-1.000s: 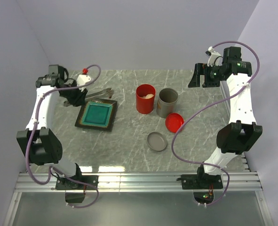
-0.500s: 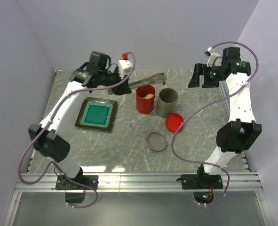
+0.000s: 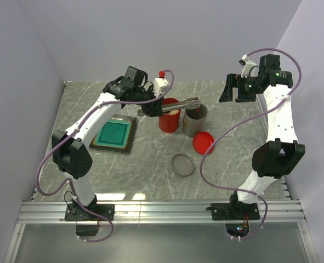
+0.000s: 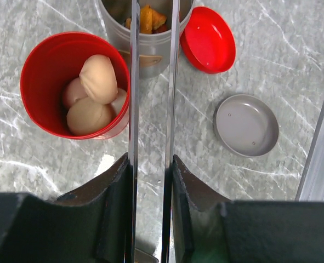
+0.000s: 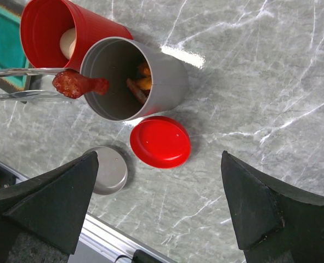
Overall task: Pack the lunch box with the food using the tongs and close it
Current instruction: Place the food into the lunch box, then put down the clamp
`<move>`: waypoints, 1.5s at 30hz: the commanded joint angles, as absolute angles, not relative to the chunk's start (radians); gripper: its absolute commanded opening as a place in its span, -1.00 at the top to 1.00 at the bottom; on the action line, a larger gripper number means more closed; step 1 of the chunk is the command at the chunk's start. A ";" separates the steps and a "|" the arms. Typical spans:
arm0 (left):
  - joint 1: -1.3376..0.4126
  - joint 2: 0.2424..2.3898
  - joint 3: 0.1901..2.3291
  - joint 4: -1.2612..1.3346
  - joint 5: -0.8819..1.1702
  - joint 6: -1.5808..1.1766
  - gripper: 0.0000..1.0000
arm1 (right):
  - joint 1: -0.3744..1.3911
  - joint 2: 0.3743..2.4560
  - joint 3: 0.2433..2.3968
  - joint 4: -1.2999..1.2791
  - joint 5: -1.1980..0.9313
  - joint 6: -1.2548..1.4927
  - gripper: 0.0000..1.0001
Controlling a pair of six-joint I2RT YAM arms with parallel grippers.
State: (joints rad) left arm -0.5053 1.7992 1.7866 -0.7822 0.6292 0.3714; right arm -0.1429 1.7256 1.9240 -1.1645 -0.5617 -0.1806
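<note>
The red lunch box [image 3: 169, 116] stands upright and uncovered, with pale egg-like balls [image 4: 93, 93] of food inside. My left gripper [image 3: 151, 108] is shut on the grey tongs [image 4: 133, 82], squeezing both arms between its fingers [image 4: 115, 186]. The tongs reach past the lunch box [image 4: 44, 60] to the grey can [image 3: 195, 120]. Their tips pinch a red sausage-like piece [image 5: 77, 84] at the rim of the grey can [image 5: 167, 82], which holds orange bits. The red lid [image 3: 203, 142] lies on the table. My right gripper [image 5: 159, 159] hangs open high above the lid [image 5: 160, 142], holding nothing.
A grey lid [image 3: 183, 164] lies in front of the cans. The dark square tray [image 3: 114, 133] with a teal inside sits to the left with nothing showing in it. Walls close the table at the back and both sides.
My left arm has swung from the tray at the far left rightward, carrying the tongs over the lunch box to the grey can. The right arm has not moved.
</note>
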 commanded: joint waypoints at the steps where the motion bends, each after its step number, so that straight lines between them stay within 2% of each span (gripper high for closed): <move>1: -0.512 1.795 1.784 -0.778 0.611 0.370 0.39 | -0.149 1.715 1.950 -1.158 -0.563 -0.189 -0.99; 7: -0.514 1.793 1.877 -0.778 0.637 0.304 -0.09 | -0.149 1.701 1.951 -1.166 -0.557 -0.201 -0.99; 9: -0.512 1.804 1.928 -0.796 0.627 0.299 -0.19 | -0.149 1.697 1.953 -1.172 -0.554 -0.206 -0.99; 14: -0.421 1.749 1.945 -0.746 0.733 0.183 -0.11 | -0.149 1.675 1.947 -1.170 -0.549 -0.210 -0.99; 17: -0.296 1.657 1.876 -0.726 0.788 0.155 -0.02 | -0.149 1.663 1.928 -1.167 -0.558 -0.221 -0.99; 24: 0.030 1.450 1.562 -0.839 0.764 0.354 0.00 | -0.149 1.643 1.868 -1.152 -0.569 -0.242 -0.99; 30: 0.211 1.371 1.290 -0.816 0.707 0.462 -0.01 | -0.149 1.635 1.832 -1.141 -0.572 -0.249 -0.99; 34: 0.222 1.376 1.142 -0.732 0.641 0.498 -0.04 | -0.149 1.643 1.830 -1.144 -0.583 -0.249 -0.99; 45: 0.216 1.497 0.983 -0.591 0.561 0.531 -0.10 | -0.149 1.629 1.818 -1.147 -0.574 -0.250 -0.99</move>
State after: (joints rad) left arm 0.2234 1.4811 1.0058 -0.6632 0.5804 0.4847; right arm -0.1429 1.6829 1.8244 -1.1645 -0.5682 -0.2344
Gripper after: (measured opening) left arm 0.549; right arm 0.996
